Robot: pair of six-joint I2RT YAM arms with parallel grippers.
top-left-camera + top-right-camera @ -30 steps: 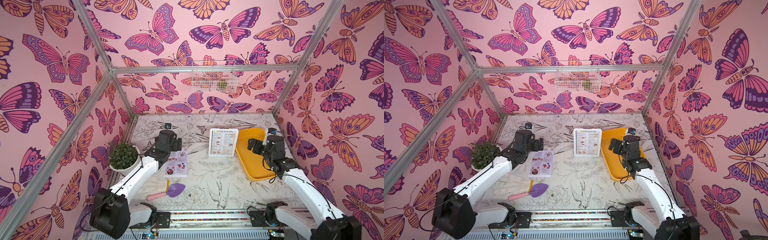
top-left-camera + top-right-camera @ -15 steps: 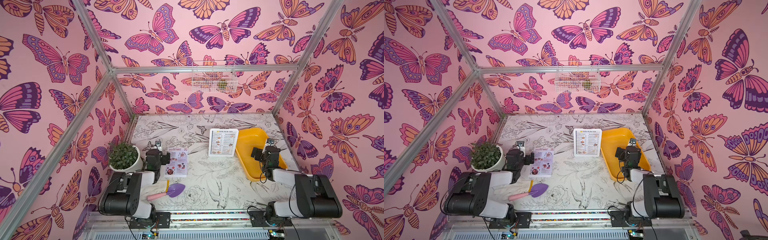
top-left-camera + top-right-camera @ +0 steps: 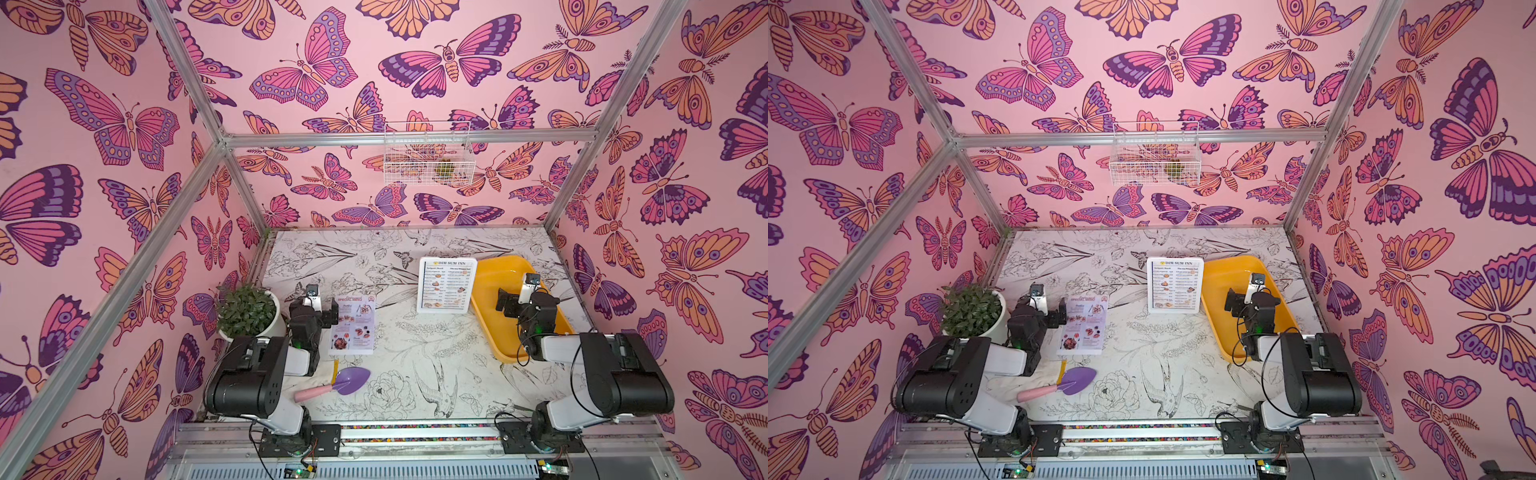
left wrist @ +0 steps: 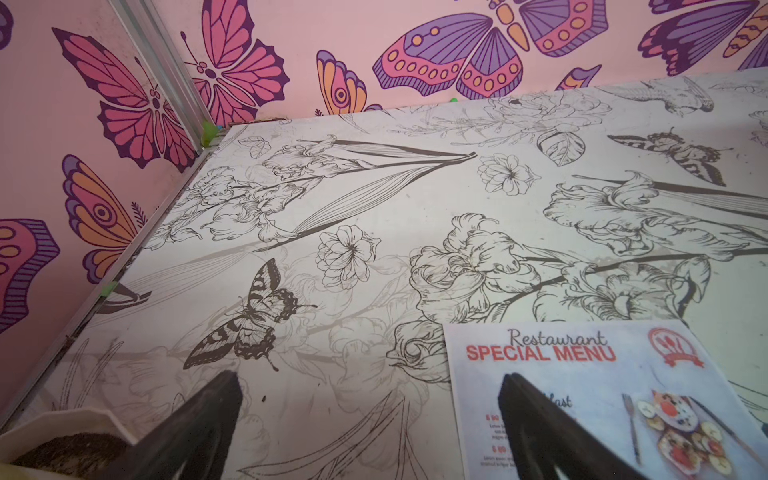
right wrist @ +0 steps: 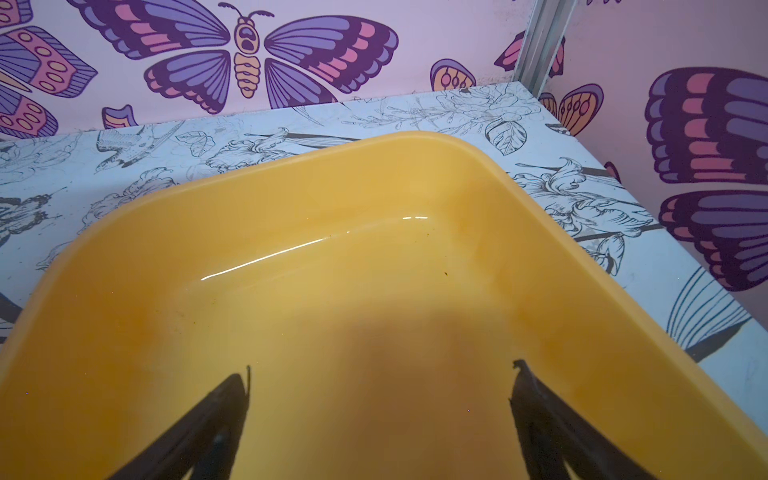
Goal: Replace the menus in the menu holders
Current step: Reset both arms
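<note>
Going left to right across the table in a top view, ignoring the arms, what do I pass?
Left to right: potted plant → pink SPECIAL MENU sheet → menu holder with the DIM SUM INN menu → yellow tray.

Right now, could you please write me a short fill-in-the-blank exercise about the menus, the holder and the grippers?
1. The white menu in the holder is headed ____.
2. The pink menu lies flat on the ____.
3. The right gripper hangs open over the yellow ____.
4. The left gripper is open and holds ____.

Missing words: DIM SUM INN; table; tray; nothing.
</note>
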